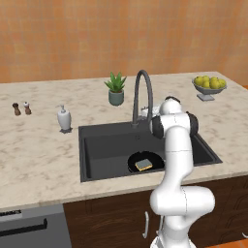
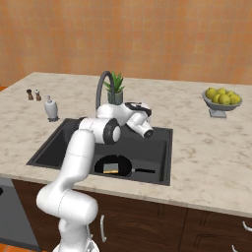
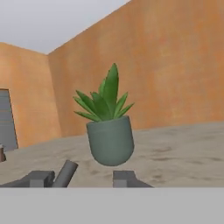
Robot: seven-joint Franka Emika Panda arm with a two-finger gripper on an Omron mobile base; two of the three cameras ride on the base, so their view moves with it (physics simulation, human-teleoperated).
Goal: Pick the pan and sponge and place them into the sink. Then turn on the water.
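Orange wall behind, pale marble counter (image 1: 38, 155) out front. Sat at six o'clock in the dark sink (image 1: 101, 145): black pan (image 1: 138, 159), sponge (image 1: 143, 164) lying in it, handle toward three in the right base view. Rose at twelve behind the basin: arched faucet (image 1: 144, 92), no stream visible. Looked past parted fingertips (image 3: 124, 177) of the gripper (image 3: 83, 178), between them a slim grey bar just beside the left one, straight at the potted plant (image 3: 109, 131). Stood at two o'clock: fruit bowl (image 1: 209, 86).
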